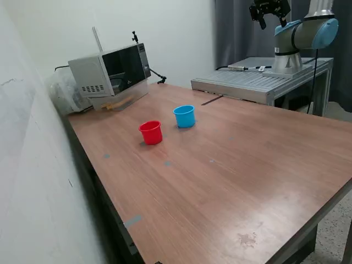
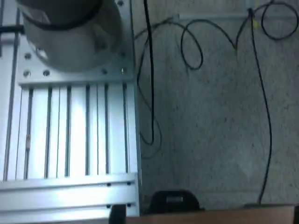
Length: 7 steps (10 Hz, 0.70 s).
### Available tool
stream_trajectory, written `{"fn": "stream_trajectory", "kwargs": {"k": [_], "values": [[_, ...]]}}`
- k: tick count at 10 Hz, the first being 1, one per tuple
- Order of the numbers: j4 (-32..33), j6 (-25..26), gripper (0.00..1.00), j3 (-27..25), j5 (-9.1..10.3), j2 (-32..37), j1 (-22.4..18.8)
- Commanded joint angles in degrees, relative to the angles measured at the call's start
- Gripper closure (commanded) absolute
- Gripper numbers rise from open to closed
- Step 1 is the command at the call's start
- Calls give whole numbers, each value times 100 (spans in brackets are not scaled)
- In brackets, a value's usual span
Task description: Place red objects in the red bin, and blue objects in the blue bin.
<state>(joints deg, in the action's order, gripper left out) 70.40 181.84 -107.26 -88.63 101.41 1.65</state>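
Note:
The red bin, a small red cup, stands upright on the wooden table, left of middle. The blue bin, a light-blue cup, stands just behind it toward the exterior view's right. No red or blue cubes show on the table; they are hidden or out of view. My gripper is raised high at the back right, far from both cups, with its fingers spread and nothing between them. The wrist view shows neither cups nor cubes, only the arm's mounting plate and the floor.
A microwave stands at the table's back left corner beside a plastic bag. The arm's base stands on a ribbed aluminium plate at the back right. Black cables lie on the floor. A wall runs along the left.

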Motion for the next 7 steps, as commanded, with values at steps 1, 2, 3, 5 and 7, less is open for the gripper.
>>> {"fn": "stream_trajectory", "kwargs": {"k": [1,2,3,5,7], "values": [[-316,-17,0,30,-22,81,20],[-316,-17,0,73,-22,81,55],[-316,-17,0,65,-22,81,72],[-316,-17,0,74,-22,81,73],[-316,-17,0,74,-22,90,73]]}}
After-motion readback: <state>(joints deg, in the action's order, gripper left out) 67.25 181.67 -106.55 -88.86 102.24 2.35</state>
